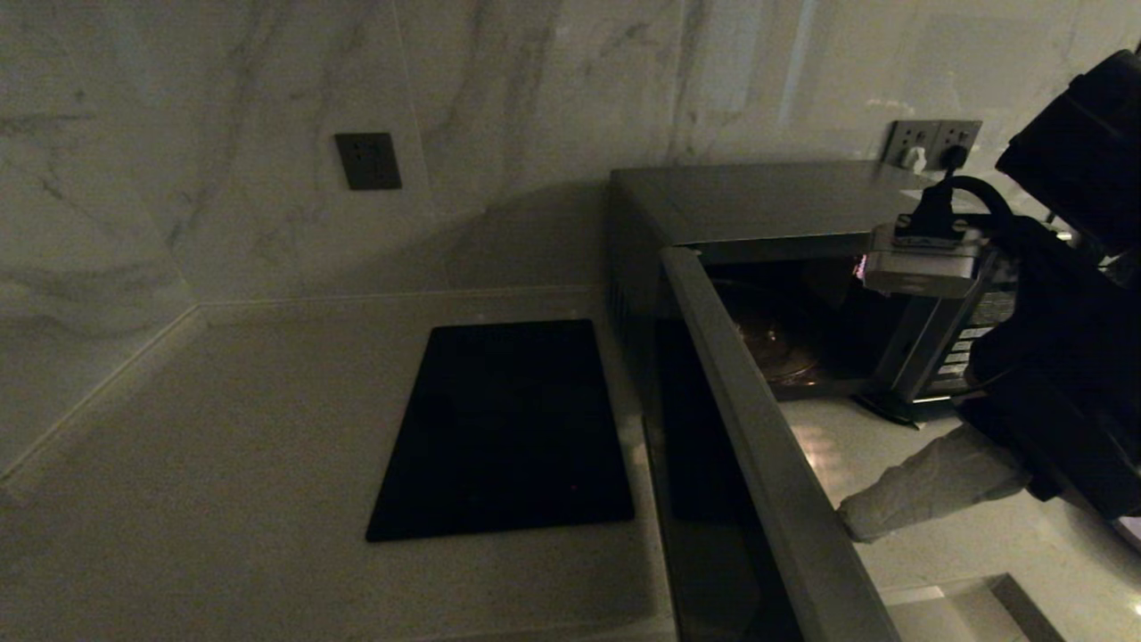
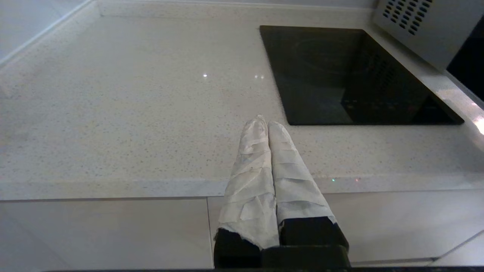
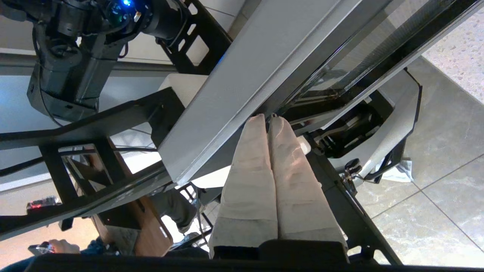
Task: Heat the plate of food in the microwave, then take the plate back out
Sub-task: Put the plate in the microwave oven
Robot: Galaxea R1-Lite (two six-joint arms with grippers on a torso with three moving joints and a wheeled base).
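The microwave (image 1: 758, 201) stands on the counter at the back right, its door (image 1: 758, 446) swung wide open toward me. Its cavity is dark; I see only a round glass turntable (image 1: 780, 352), and the plate of food is out of view. My right gripper (image 1: 851, 522) is shut and empty, its white-wrapped tips resting against the inner side of the door (image 3: 234, 83) near its free edge; in the right wrist view the gripper (image 3: 266, 117) points at that edge. My left gripper (image 2: 264, 121) is shut and empty, parked above the counter's front edge.
A flat black glass cooktop (image 1: 508, 428) lies in the counter left of the microwave, also seen beside the microwave's vented side (image 2: 423, 26) as a cooktop (image 2: 351, 75). Marble wall behind carries sockets (image 1: 931, 143). Bare counter (image 2: 132, 94) spreads to the left.
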